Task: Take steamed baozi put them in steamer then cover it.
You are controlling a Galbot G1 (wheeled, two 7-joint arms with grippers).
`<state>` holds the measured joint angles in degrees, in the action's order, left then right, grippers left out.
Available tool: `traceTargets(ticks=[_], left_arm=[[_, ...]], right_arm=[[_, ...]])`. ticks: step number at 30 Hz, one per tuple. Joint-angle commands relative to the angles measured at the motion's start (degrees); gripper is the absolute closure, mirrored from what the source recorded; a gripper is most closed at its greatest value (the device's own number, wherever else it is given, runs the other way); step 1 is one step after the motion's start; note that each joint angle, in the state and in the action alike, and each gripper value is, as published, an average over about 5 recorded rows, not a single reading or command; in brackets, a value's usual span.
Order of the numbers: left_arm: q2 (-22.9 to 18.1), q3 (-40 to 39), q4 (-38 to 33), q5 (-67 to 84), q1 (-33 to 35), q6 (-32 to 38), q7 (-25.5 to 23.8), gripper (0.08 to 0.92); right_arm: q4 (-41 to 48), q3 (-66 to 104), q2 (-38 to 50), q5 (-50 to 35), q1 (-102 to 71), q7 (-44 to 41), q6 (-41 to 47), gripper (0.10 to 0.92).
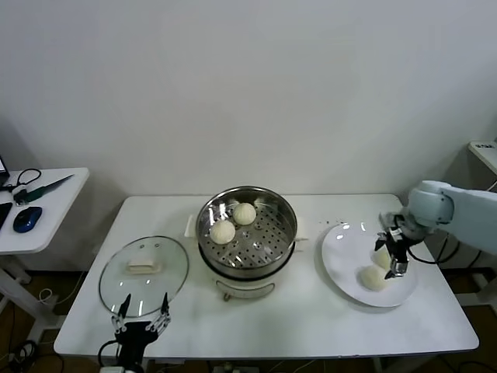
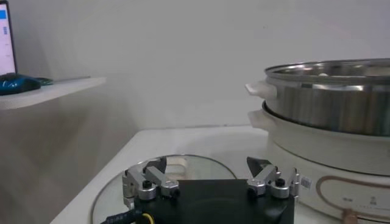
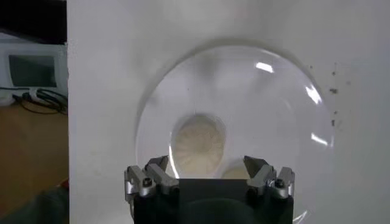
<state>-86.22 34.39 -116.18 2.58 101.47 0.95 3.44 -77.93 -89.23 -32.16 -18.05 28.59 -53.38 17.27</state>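
White tabletop (image 1: 311,326) holds the steamer (image 1: 247,233) with two steamed baozi (image 1: 233,222) inside, the cover (image 1: 144,274) lying beside it. Over the plate (image 1: 342,264) with two more buns, the right gripper (image 1: 390,250) hovers with fingers spread. The left gripper (image 1: 142,312) waits spread near the cover.

A big plain white wall (image 1: 256,85) stands behind a white table (image 1: 264,318), and off to the left sits a smaller white side table (image 1: 43,225) holding a blue mouse (image 1: 27,219) and some black cables (image 1: 23,180).
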Motion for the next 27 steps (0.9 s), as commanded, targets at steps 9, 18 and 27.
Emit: traceTargets(ticks=[9, 18, 27], left_arm=[[0.03, -0.05, -0.07, -0.40, 0.48, 0.15, 0.07, 0.177], [0.01, -0.03, -0.31, -0.48, 0.74, 0.05, 0.17, 0.177], [-0.17, -0.03, -0.50, -0.66, 0.95, 0.07, 0.28, 0.177]], right_arm=[[5.19, 18.24, -0.50, 6.41, -19.55, 4.11, 1.04, 0.203], [5.00, 18.26, -0.57, 6.40, -19.31, 3.38, 1.25, 0.296], [4.56, 13.92, -1.01, 4.83, -11.62, -0.28, -1.17, 0.371]])
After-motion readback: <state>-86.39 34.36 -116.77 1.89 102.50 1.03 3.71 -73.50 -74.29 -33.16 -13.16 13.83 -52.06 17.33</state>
